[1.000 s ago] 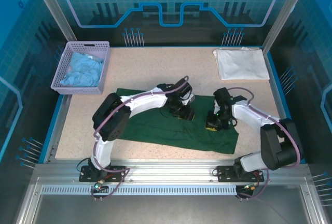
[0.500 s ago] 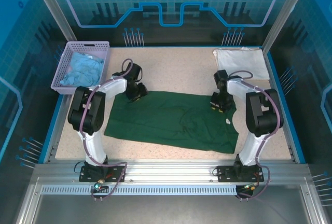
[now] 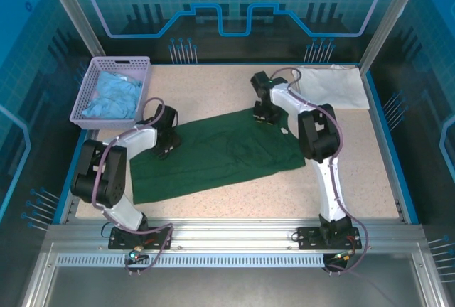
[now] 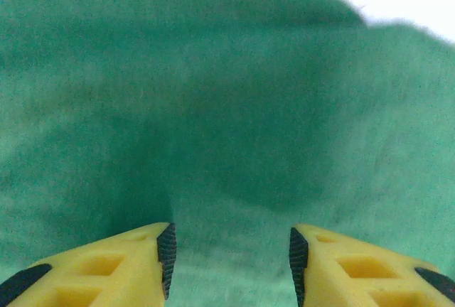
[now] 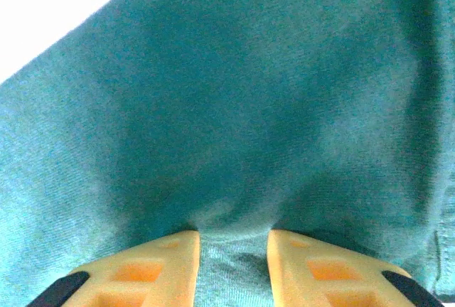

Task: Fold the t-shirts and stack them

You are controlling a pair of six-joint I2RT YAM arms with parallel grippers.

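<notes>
- My left gripper (image 3: 166,143) is at the left edge of the dark green t-shirt (image 3: 220,154). Its yellow fingers (image 4: 106,268) are part open over the cloth.
- My right gripper (image 3: 264,114) is at the far-right corner of that shirt, pressing on the cloth with its pads apart.
- The green one lies spread mid-table (image 3: 213,87), skewed.
- The white t-shirt (image 3: 333,87) lies flat at the far right, well apart.

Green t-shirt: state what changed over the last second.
Both pincers went from the green t-shirt's middle to its ends. The right pincer pressed on the cloth, part open, and dragged that end toward the far side; the left pincer rests part open on the left end. The shirt now lies slanted. White t-shirt and basket stayed.
</notes>
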